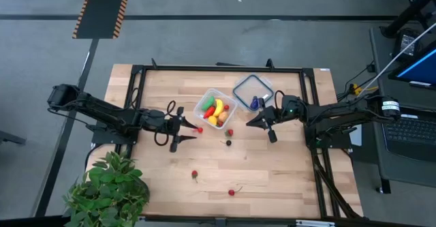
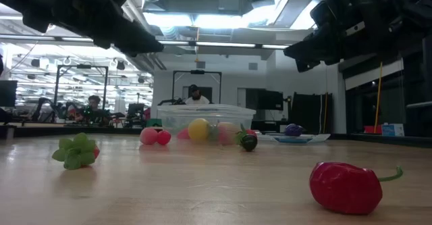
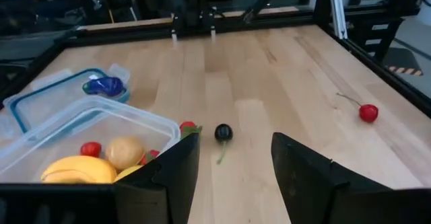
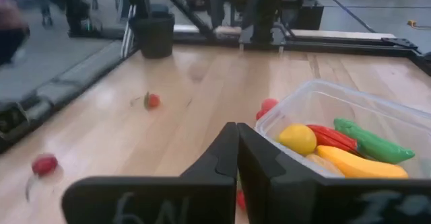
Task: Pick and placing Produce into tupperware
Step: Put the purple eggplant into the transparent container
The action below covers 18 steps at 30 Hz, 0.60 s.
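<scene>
Tupperware sits near the bench's far-edge middle, holding several produce pieces. Left claw hovers beside it, fingers apart, empty; right claw fingers together.

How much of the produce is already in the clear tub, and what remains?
Done: the clear square plastic tub holds several toy pieces, including a yellow banana. In hand: nothing; the left gripper is open, the right gripper shut and empty. Left: the small dark fruit, red pieces on the table, the blue-purple piece on the lid.
</scene>
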### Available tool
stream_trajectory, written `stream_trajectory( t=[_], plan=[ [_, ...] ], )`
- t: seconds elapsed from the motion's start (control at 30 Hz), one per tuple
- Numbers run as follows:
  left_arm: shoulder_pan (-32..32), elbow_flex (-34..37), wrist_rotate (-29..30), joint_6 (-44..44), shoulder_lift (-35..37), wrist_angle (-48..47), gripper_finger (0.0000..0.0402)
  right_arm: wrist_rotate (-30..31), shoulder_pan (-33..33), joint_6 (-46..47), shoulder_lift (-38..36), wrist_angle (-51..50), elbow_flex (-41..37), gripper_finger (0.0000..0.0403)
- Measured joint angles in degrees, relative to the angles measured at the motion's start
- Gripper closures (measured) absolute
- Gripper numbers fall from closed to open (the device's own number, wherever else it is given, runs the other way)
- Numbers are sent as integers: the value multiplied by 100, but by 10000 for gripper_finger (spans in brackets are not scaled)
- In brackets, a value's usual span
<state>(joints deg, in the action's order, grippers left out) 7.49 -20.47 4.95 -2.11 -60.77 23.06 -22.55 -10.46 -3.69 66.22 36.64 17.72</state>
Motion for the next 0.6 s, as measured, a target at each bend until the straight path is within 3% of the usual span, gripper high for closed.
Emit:
stream_trajectory(
  t=[0.2,0.4,0.6],
  plan=[
    [0,2,0,1,158,-411,223,263,11,864,0,-38,162,375],
    [0,-2,2,-76,170,-481,223,1625,185,779,0,-1823,984,338],
    [-46,-2,33,-142,170,-873,223,2825,413,1687,1,-3692,2062,292]
  ],
)
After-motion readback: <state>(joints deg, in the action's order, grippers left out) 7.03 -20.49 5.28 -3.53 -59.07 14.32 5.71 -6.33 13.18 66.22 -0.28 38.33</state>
